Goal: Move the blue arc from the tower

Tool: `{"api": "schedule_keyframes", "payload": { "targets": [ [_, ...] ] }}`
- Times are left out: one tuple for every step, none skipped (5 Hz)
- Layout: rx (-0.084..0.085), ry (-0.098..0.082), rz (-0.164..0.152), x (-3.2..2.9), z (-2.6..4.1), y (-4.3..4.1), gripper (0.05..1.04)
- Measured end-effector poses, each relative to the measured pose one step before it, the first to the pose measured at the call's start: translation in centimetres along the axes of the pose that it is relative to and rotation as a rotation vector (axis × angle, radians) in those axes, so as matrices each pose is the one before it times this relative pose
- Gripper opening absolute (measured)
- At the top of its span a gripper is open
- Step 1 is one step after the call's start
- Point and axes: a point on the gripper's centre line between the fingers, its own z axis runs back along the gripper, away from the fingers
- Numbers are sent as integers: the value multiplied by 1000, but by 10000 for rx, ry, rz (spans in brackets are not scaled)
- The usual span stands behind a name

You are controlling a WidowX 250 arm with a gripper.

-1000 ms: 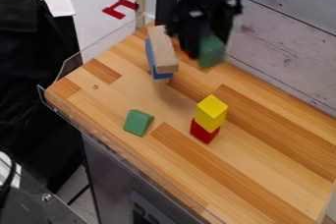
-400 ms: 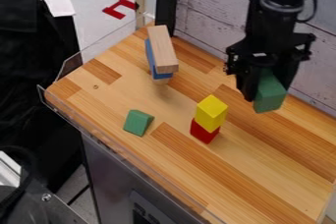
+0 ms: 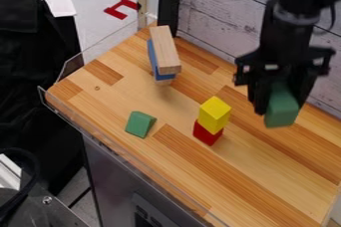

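Your gripper (image 3: 281, 109) is gripping a green block (image 3: 282, 106) above the table (image 3: 266, 173), at the view's right. The blue arc (image 3: 152, 57) is sitting in the tower at the view's upper left, beneath a plain wooden block (image 3: 167, 52).

On my feed, my black gripper (image 3: 280, 105) holds a green block (image 3: 282, 111); near it, a yellow block (image 3: 214, 115) over a red block (image 3: 207, 133); farther from it, a blue arc (image 3: 164, 76), pale-tan plank (image 3: 166, 52), green wedge (image 3: 140, 124); below, tan-and-brown striped tabletop (image 3: 259, 171).
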Motion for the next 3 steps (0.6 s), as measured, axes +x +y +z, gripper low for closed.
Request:
{"api": "schedule_keyframes", "payload": {
  "targets": [
    [930,-123,-2246,542,-960,694,592],
    [1091,178,-2524,-510,-1178,-703,592],
    [306,44,-2537,-120,-945,-913,592]
  ]
}}
